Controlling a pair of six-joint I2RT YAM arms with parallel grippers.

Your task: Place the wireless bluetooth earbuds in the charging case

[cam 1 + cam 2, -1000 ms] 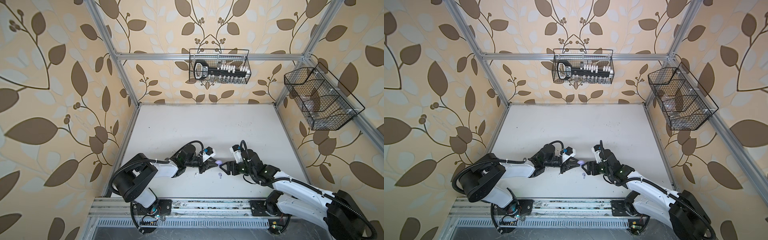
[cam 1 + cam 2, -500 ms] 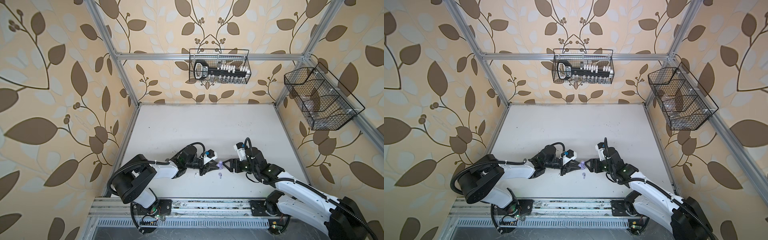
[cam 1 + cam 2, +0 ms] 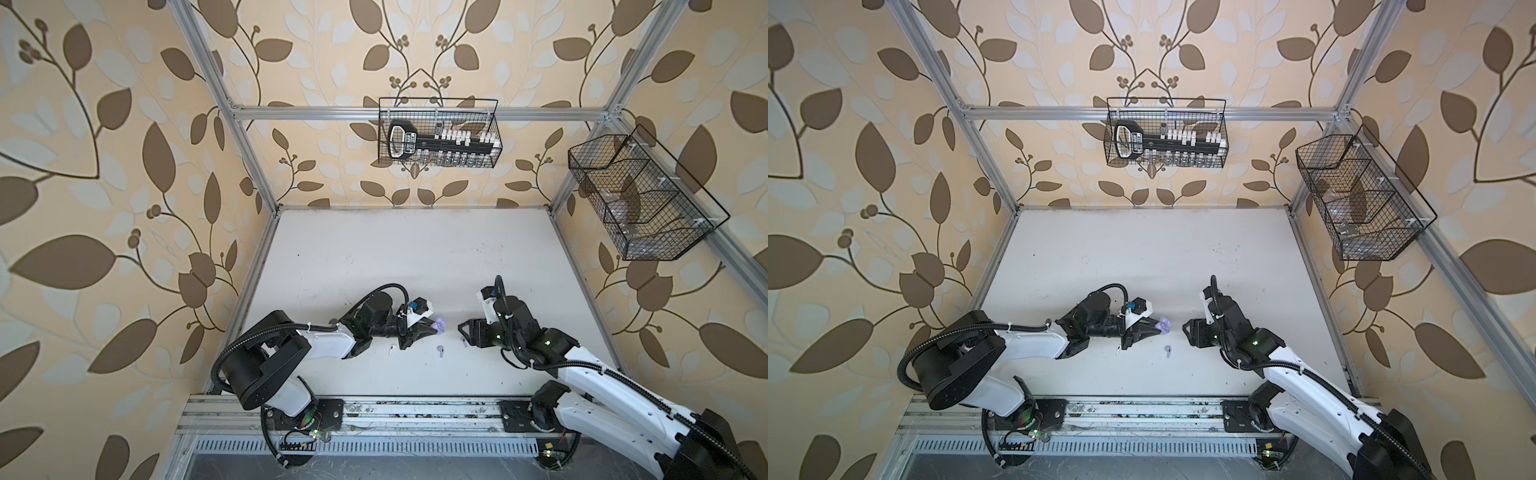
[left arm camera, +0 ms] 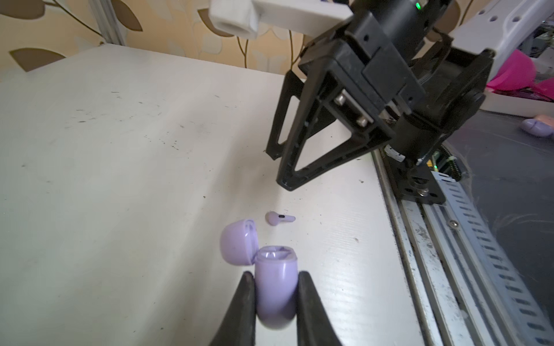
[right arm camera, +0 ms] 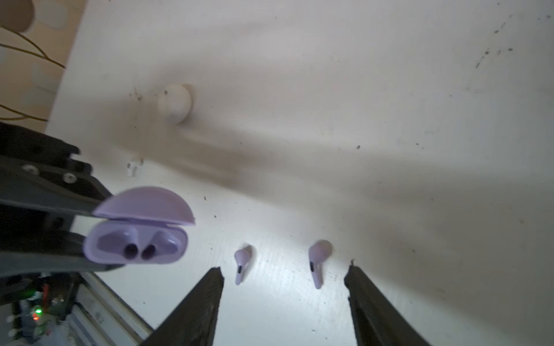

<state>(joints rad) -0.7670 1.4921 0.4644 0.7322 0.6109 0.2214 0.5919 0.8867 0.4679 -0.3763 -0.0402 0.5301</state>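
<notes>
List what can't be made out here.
- white case: blurred in the right wrist view, apparently under the left arm in both top views; open or shut unclear.
- white earbud: blurred there, a speck in a top view; orientation unreadable.
- wire basket contents: behind mesh, too small in both top views.
- pink object: cut off by the left wrist view's edge.

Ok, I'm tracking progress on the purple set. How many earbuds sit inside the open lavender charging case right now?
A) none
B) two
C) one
A: in the right wrist view both wells of the open lavender plastic charging case, clamped in the left gripper, are empty, while one pale lavender stemmed earbud and a second lavender earbud lie on the white table.
</notes>
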